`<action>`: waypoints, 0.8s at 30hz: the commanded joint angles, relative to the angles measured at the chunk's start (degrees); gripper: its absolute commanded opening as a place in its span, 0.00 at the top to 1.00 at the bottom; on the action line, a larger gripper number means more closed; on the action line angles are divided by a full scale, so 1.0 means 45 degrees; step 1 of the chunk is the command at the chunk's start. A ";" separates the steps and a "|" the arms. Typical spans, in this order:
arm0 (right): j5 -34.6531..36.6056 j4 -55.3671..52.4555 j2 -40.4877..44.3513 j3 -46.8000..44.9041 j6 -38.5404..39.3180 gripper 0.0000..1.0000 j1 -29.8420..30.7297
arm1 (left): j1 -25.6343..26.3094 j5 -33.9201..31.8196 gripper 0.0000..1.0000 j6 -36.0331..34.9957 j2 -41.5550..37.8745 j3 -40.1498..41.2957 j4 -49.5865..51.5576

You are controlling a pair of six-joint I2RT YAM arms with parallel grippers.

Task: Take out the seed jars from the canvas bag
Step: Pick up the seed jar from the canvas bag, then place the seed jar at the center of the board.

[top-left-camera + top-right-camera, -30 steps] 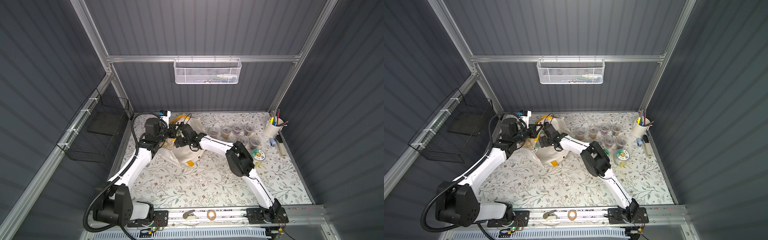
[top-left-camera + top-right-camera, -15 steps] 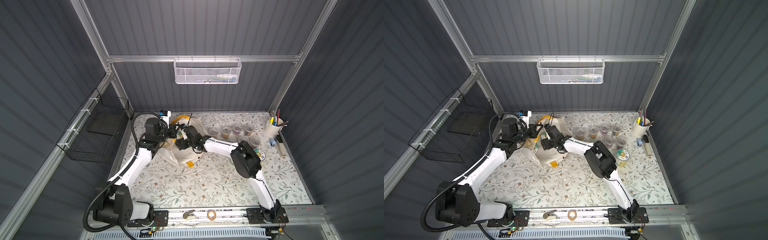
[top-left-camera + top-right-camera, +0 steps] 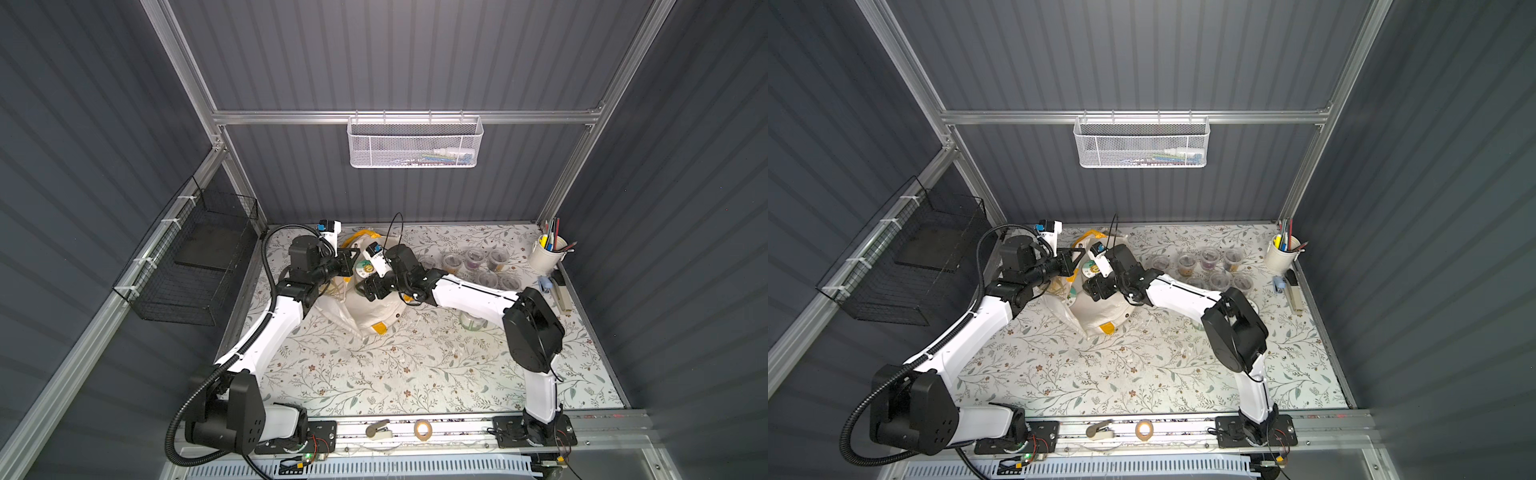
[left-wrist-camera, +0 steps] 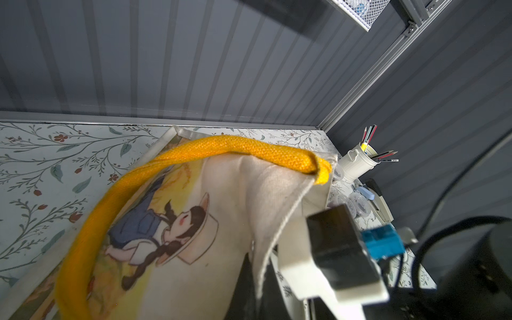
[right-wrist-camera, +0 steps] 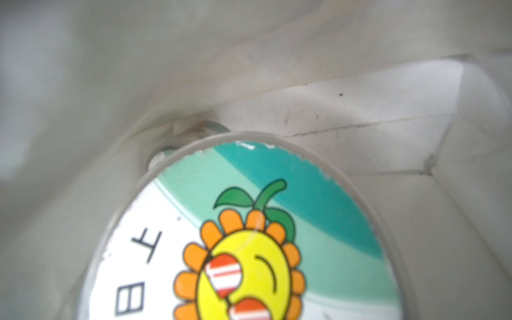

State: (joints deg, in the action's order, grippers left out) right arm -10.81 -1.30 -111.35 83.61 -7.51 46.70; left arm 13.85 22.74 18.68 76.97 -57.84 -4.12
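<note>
Seed jar (image 5: 249,235), sunflower-pictured lid: inside canvas bag (image 3: 376,311), directly before the right tool (image 3: 370,290) at the bag's mouth; whether that tool is open or closed cannot be told. Left tool (image 3: 348,266): closed on the bag's rim, beside yellow handle (image 4: 221,146). Small seed jars (image 3: 473,262): grouped on surface (image 3: 374,374), well apart from both tools.

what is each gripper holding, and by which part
Left gripper holds the bag by its rim beside the yellow handle. Right gripper is at a jar inside the bag; whether it grips cannot be told.
</note>
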 commanded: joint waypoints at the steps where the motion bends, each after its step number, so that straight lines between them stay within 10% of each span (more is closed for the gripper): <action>1: -0.0490 0.0308 0.1237 -0.1134 0.0355 0.14 -0.0004 | -0.0049 0.0071 1.00 -0.0016 -0.0211 -0.0163 -0.0442; 24: 0.3424 0.0855 0.8658 -0.9306 -0.0650 0.14 -0.0933 | -0.0304 0.0257 1.00 0.0128 0.0291 -0.0192 -0.0821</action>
State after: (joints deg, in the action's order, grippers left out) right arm 0.23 1.26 -74.22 43.64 -8.54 44.05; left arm 12.95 22.81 18.70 77.71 -57.84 -5.08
